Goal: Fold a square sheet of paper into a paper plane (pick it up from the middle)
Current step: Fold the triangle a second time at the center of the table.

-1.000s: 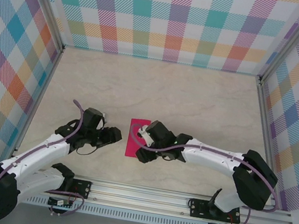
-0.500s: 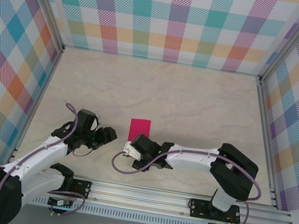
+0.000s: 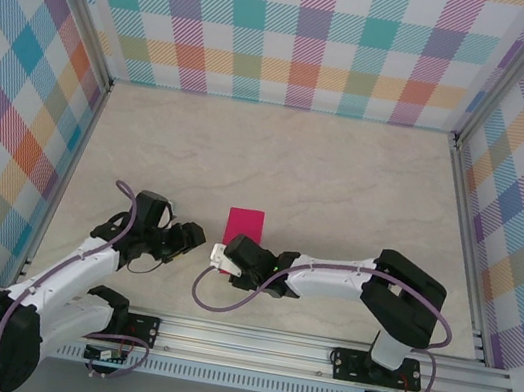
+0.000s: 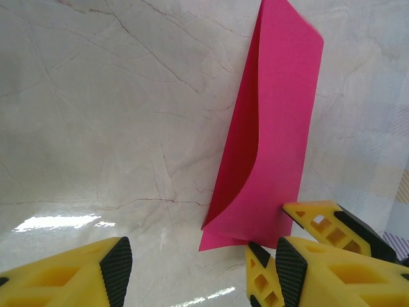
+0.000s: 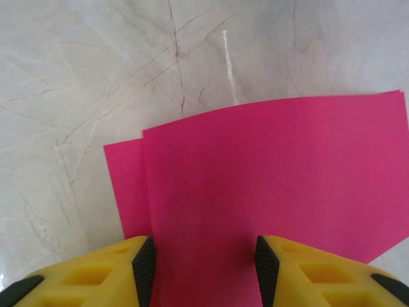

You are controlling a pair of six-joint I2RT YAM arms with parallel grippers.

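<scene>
The square sheet of paper (image 3: 245, 224) is magenta-pink and lies folded in half as a narrow rectangle on the table. In the left wrist view the paper (image 4: 278, 128) has its upper layer bowed up along one long side. My right gripper (image 3: 235, 250) is over the paper's near end. Its jaws (image 5: 204, 272) are open, with the pink paper (image 5: 268, 166) flat beneath and between them. My left gripper (image 3: 196, 235) sits just left of the paper, open and empty (image 4: 201, 272). The right gripper's yellow fingers (image 4: 316, 220) show at the paper's near corner.
The marble-look table (image 3: 346, 180) stretches beyond the paper. Plaid walls (image 3: 291, 29) close it in at the back and both sides. An aluminium rail (image 3: 316, 353) with the arm bases runs along the near edge.
My right gripper moved down over the paper's near end, and its jaws narrowed a little. The left arm pulled slightly toward its base.
</scene>
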